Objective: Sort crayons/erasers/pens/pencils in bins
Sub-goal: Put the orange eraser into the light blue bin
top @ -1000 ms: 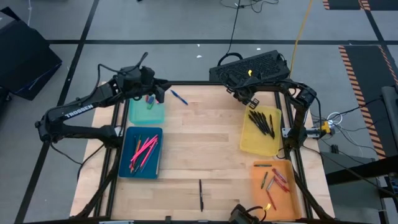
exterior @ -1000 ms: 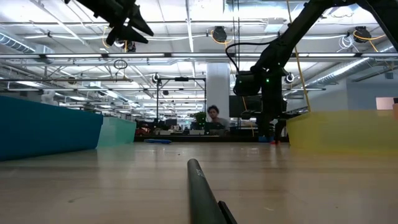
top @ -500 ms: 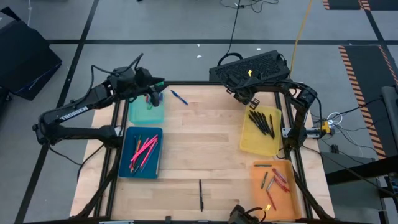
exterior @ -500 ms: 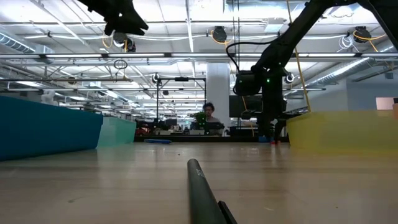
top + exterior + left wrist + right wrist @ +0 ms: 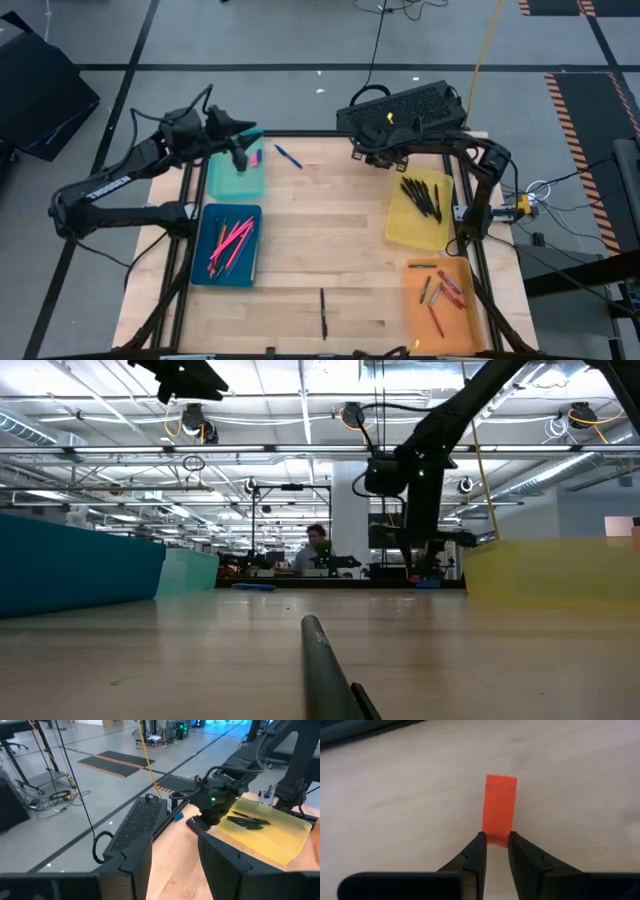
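From my station I see the right pincer [image 5: 496,851] low over the wooden bench [image 5: 330,240] near its far edge, about 1 o'clock from the middle, just off the far corner of the yellow translucent plastic bin [image 5: 420,208]. In the right wrist view its two dark fingers [image 5: 472,857] are clenched on the near end of a small red-orange rectangular eraser block [image 5: 499,809], which is held up off the bare wood.

My left pincer [image 5: 240,152] hangs over the teal translucent plastic bin [image 5: 236,178] at roughly 10 o'clock, raised well off the bench, as the low view puts it up near the ceiling lights. Its fingers [image 5: 127,865] stand apart with nothing between them. A pink eraser [image 5: 254,158] shows just beside it in the teal bin.

The yellow bin holds a bundle of long black pens [image 5: 421,196]. The dark blue translucent plastic bin [image 5: 228,245], at 9 o'clock, holds long pink pencils [image 5: 232,243]. The orange translucent plastic bin [image 5: 440,295], at 4 o'clock, holds short red, orange and green crayons [image 5: 443,290].

Loose on the bench are a blue pen [image 5: 288,156] at 11 o'clock, just beside the teal bin, and a black pen [image 5: 323,313] at 6 o'clock, lying close before the low camera. A black perforated box [image 5: 402,108] sits off the far edge. A person [image 5: 316,552] is seated far off in the room.
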Action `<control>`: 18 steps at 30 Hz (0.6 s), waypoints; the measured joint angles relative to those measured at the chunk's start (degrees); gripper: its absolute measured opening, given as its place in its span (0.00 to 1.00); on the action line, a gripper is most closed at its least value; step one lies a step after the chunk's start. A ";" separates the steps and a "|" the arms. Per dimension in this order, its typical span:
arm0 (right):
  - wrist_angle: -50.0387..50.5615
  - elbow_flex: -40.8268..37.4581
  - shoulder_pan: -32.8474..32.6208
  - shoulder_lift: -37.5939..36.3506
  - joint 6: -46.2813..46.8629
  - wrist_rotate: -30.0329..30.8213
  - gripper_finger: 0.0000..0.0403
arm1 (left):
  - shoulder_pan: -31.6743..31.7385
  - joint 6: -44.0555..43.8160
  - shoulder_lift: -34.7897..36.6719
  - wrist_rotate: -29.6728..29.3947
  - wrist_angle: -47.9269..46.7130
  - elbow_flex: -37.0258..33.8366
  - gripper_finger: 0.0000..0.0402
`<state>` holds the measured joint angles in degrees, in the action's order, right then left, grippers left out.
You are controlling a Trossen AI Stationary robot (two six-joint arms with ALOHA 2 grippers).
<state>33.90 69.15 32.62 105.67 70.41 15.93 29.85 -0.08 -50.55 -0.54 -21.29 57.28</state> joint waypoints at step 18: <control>-2.83 1.66 -23.54 1.58 -5.54 -11.55 0.08 | -1.66 -13.40 0.31 12.49 1.89 -0.04 0.40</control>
<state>31.07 70.81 9.08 107.25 64.86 4.38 28.19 -13.48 -50.24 11.95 -19.40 57.23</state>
